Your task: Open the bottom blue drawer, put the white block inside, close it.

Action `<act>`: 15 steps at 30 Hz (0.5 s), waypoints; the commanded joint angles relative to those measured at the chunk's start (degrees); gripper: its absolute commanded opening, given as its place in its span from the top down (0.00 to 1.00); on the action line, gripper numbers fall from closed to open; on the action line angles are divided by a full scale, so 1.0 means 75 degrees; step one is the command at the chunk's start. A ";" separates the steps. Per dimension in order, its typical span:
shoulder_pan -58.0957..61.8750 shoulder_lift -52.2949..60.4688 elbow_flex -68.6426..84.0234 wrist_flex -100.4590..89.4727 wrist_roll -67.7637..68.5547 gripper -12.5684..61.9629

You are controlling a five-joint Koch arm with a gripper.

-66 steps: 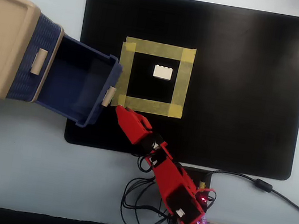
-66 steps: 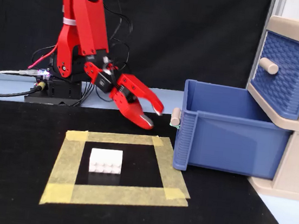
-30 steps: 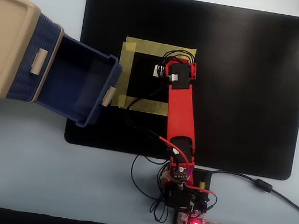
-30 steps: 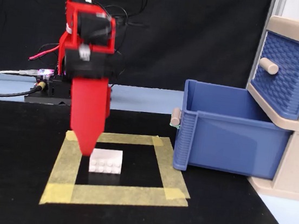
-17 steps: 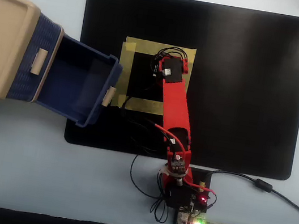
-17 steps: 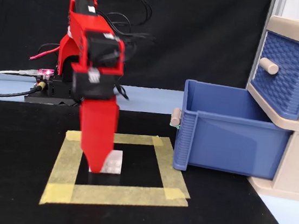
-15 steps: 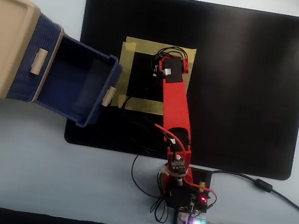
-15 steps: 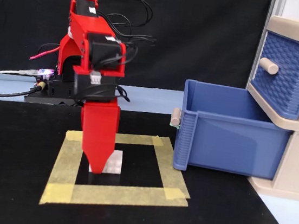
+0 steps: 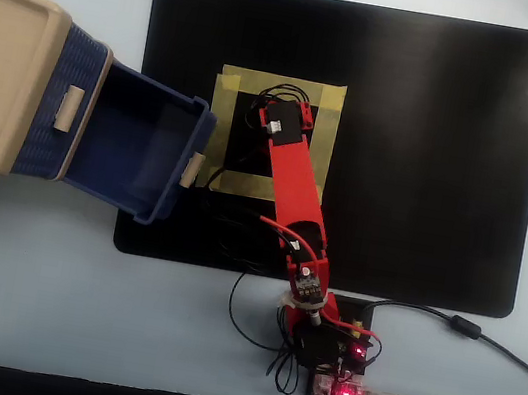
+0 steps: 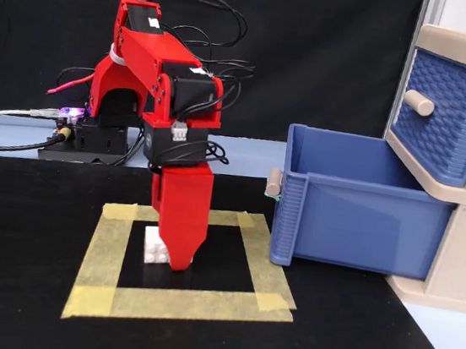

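The bottom blue drawer [image 10: 354,223] stands pulled far out of the beige cabinet [image 10: 460,262]; its deep box looks empty in the overhead view [image 9: 169,192]. The white block [image 10: 154,246] lies inside the yellow tape square [image 10: 175,304] on the black mat. My red gripper [image 10: 178,260] points straight down with its tip at the mat, right against the block's right side and covering part of it. Only one broad red jaw shows, so its state is unclear. From overhead the wrist [image 9: 282,119] hides both the gripper tips and the block.
The upper blue drawer [image 10: 445,111] is shut above the open one. The open drawer's front and handle [image 9: 191,169] reach the tape square's left edge [image 9: 217,129]. The arm's base [image 9: 321,339] with loose cables sits at the mat's near edge. The black mat [image 9: 433,155] extends right.
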 commanded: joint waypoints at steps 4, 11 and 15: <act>0.0199 0.0164 -0.0070 0.0363 0.0023 0.94; 0.0223 0.2039 -0.1641 0.2086 0.0176 0.94; -0.1793 0.2461 -0.3469 0.2953 -0.0105 0.94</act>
